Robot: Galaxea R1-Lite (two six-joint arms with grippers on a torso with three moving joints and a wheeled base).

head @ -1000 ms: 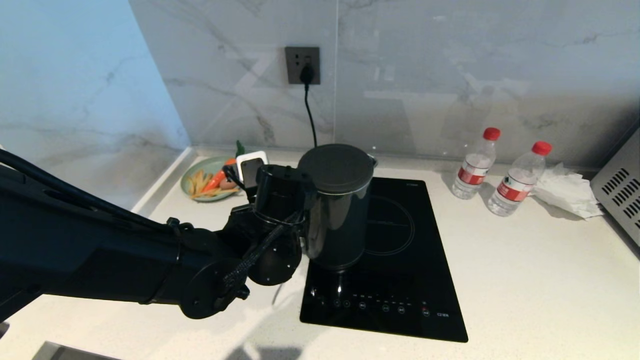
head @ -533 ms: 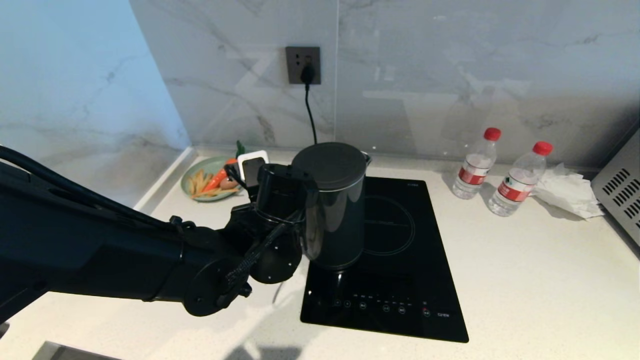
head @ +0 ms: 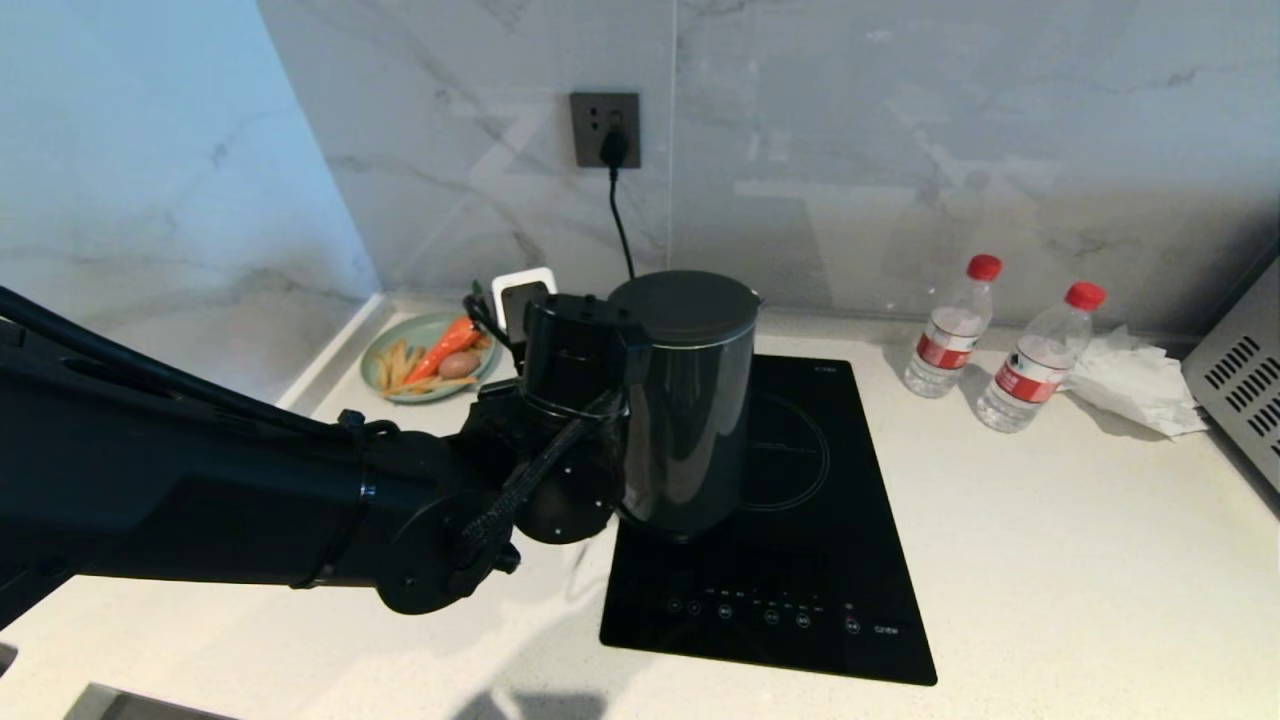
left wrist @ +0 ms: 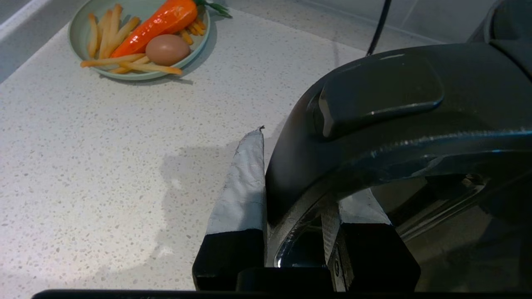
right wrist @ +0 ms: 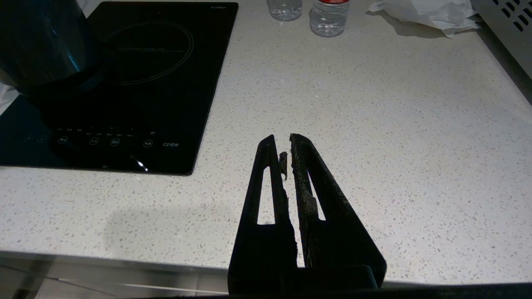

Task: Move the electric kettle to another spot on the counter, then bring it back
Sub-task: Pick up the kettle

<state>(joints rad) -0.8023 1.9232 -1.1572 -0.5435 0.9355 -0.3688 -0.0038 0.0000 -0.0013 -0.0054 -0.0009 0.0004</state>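
While the left claw [left wrist: 291,182] grips its handle, the electric kettle [head: 685,400] seemingly stands upright.

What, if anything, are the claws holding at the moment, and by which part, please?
The left claw is shut on the electric kettle by its loop handle. The right claw holds nothing.

One electric kettle [head: 685,400], two water bottles [head: 948,330] [head: 1035,360], one plate [head: 385,350], one carrot [head: 450,342], one egg [left wrist: 167,49], one cooktop [head: 800,560].
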